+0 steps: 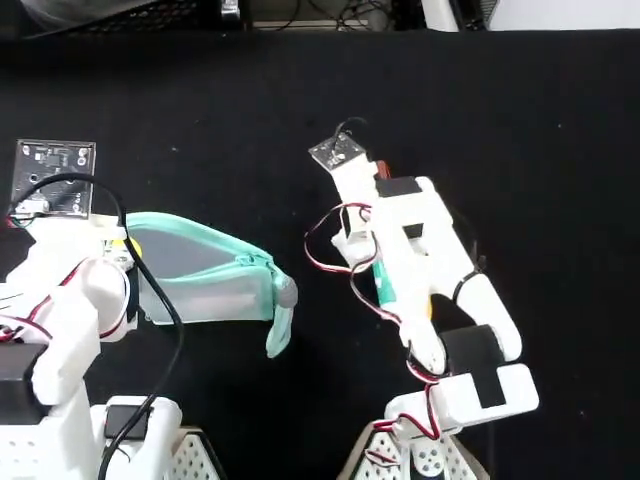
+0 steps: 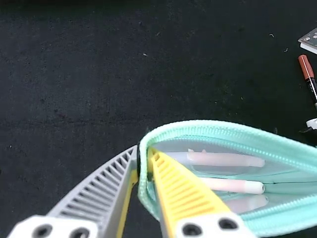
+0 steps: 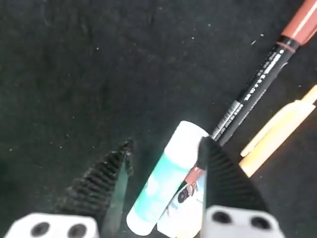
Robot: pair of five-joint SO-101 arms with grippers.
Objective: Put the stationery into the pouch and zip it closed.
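Left gripper [image 2: 142, 157] is clamped on the mint-green zip pouch with a translucent side [image 2: 237, 134]: grey finger [image 2: 106, 186] outside, yellow finger [image 2: 178, 191] inside the mouth, tips pinched together on the zipper rim at the pouch's near end. The pouch is unzipped with its mouth gaping, and two white pen-like sticks [image 2: 223, 158] lie lengthwise inside; a third paler shape below them is too blurred to tell. In the high view the pouch [image 1: 200, 275] is held up above the black cloth table [image 1: 500, 120], one end held at the left arm and the other pointing toward the right arm, ending in a grey tab [image 1: 287, 292] with a teal strap [image 1: 280, 335] hanging off it. That end is near the right arm but not touching it. Right gripper [image 3: 166, 146] is spread and not gripping anything, pointing down at the table. A white-and-teal glue stick [image 3: 163, 188] lies on the cloth between its two dark fingers, close against one finger [image 3: 223, 173] with a clear gap to the other [image 3: 99, 186]; I can't tell whether the close one actually touches. Just beyond the fingertips lies a black marker with a reddish-brown cap [image 3: 267, 84], with its near end by the top of the glue stick. A pale orange-yellow pen [image 3: 277, 131] sits beside the marker, roughly parallel and outside the finger span. The marker also shows from the left wrist, well apart from the pouch mouth. All these loose items are on the table, outside the pouch.
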